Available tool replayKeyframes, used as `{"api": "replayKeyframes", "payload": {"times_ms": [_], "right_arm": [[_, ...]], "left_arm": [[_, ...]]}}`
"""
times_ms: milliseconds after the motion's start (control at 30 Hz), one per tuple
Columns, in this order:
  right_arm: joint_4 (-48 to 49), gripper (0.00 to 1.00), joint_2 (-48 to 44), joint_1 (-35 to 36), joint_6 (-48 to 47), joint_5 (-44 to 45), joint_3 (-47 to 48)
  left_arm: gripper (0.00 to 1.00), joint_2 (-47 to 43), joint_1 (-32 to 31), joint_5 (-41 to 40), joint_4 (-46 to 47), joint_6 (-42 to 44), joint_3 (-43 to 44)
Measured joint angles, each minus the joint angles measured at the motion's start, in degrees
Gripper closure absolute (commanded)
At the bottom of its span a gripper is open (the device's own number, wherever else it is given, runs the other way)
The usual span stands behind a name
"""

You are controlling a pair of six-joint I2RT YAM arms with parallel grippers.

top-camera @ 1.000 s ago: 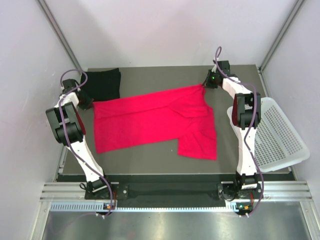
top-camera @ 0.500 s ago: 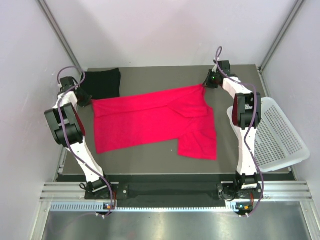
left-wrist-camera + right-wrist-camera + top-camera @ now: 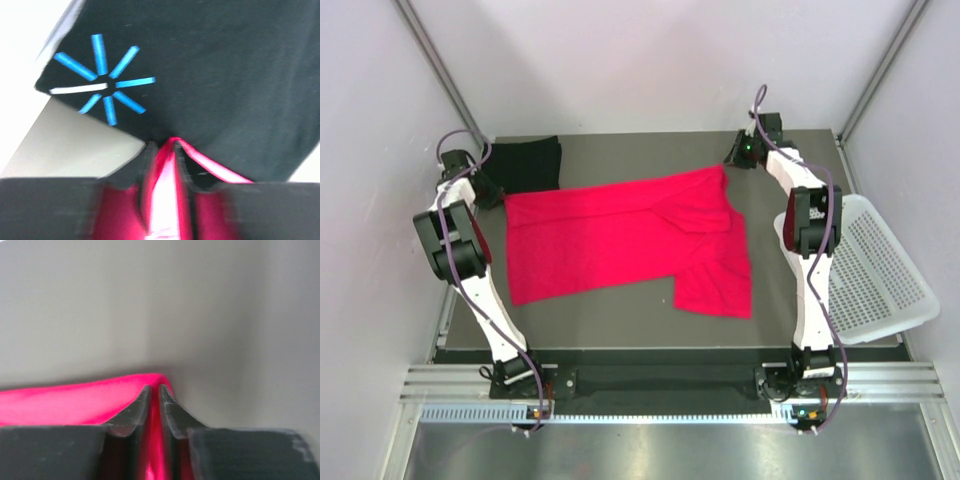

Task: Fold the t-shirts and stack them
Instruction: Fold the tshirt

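The red-pink t-shirt [image 3: 620, 235] lies spread across the table, one sleeve folded toward the front right. My left gripper [image 3: 492, 192] is just opening at its far left corner, red cloth [image 3: 167, 190] still between the fingers. My right gripper [image 3: 730, 163] is just opening at the far right corner [image 3: 150, 390]. The black t-shirt [image 3: 525, 165] lies folded at the back left, partly under my left gripper. Its light-blue starburst mark [image 3: 102, 80] shows in the left wrist view.
A white perforated basket [image 3: 875, 270] stands at the table's right edge, beside my right arm. Walls close in at the back and both sides. The dark table top [image 3: 620, 305] shows in front of the red shirt.
Both grippers moved slightly toward the back, pulling the red shirt's far edge with them; the left corner now reaches the black shirt's edge.
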Motion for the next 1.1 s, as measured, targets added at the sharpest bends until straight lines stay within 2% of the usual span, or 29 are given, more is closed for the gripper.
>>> {"api": "replayKeyframes", "payload": {"times_ms": [67, 100, 167, 200, 300, 433, 633, 900, 1000, 1100], "right_arm": [[-1.31, 0.73, 0.57, -0.07, -0.17, 0.66, 3.08], [-2.03, 0.66, 0.59, -0.17, -0.33, 0.98, 4.13], [-3.37, 0.64, 0.5, -0.5, -0.81, 1.95, 6.19], [-4.37, 0.62, 0.48, -0.68, -1.2, 2.71, 7.1], [-9.75, 0.54, -0.76, -1.05, -1.53, 5.11, 8.09], [-16.61, 0.47, -6.8, -0.74, -1.79, 8.02, 4.0], [-20.7, 0.46, -28.17, 1.64, -1.77, 9.07, -17.55], [-21.42, 0.48, -53.0, 11.13, -2.43, 8.24, -49.77], [-23.02, 0.49, -59.87, 12.44, -2.29, 8.09, -61.07], [-24.3, 0.53, -66.01, 11.98, -1.64, 8.22, -68.19]], "left_arm": [[0.63, 0.0, 0.11, -1.44, -1.31, 0.33, 0.37], [0.62, -0.02, 0.2, -2.64, -2.19, 0.44, 0.87], [0.61, -0.31, 0.37, -4.76, -3.69, 0.55, 1.6], [0.56, -0.85, 0.52, -6.34, -4.59, 0.61, 1.73], [0.54, -3.87, 0.92, -10.05, -7.82, 0.46, 1.68], [0.53, -12.17, 0.92, -13.77, -9.73, -0.72, -1.46], [0.56, -28.79, -1.05, -16.74, -12.5, -3.54, -16.74], [0.56, -46.69, -4.87, -14.86, -17.84, -7.1, -42.38], [0.56, -52.24, -4.81, -13.94, -20.35, -7.91, -45.9], [0.57, -56.7, -4.79, -13.25, -21.11, -9.25, -47.67]]}}
